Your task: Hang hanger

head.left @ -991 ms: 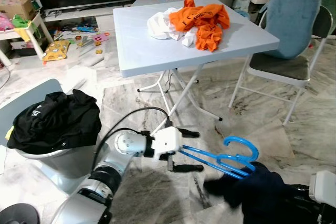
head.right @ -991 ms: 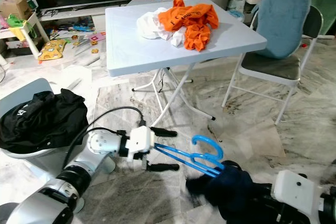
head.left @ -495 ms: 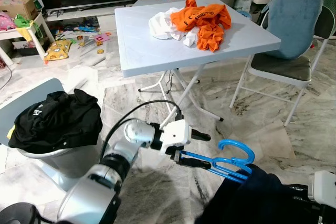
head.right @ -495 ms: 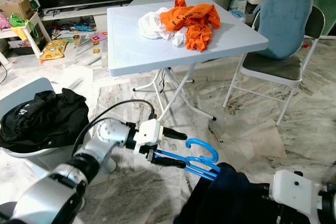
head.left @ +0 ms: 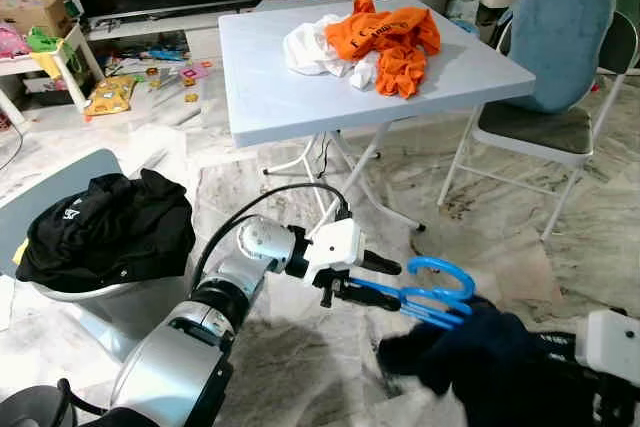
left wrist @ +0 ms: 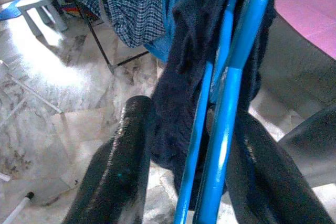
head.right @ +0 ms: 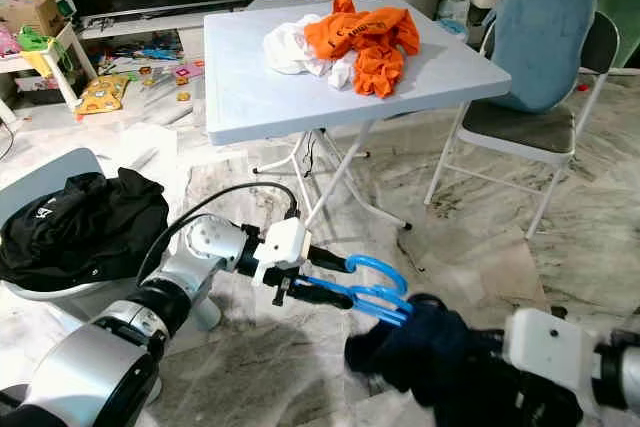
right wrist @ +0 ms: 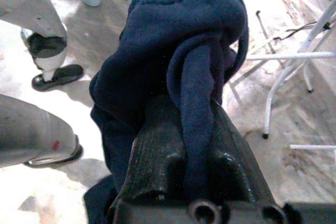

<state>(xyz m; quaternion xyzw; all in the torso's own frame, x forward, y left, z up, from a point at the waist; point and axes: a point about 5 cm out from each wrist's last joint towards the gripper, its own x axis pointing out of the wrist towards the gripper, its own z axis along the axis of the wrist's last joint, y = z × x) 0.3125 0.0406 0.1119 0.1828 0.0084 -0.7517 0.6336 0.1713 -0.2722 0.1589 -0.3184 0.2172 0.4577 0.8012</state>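
Down low over the marble floor, left claw (head.left: 372, 281) is open around the blue hanger (head.left: 425, 299), long axis running rightward into the navy garment (head.left: 490, 357) that right claw (right wrist: 184, 140) grips, bunched, just beside its hook.

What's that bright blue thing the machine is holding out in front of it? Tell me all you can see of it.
It is a blue hanger, of glossy plastic by its look, with a curved hook and thin paired bars. It lies roughly level above the marble floor. The left gripper is open around one end of its bars, seen close in the left wrist view. Its other end runs into the dark navy garment, which the right gripper pinches.
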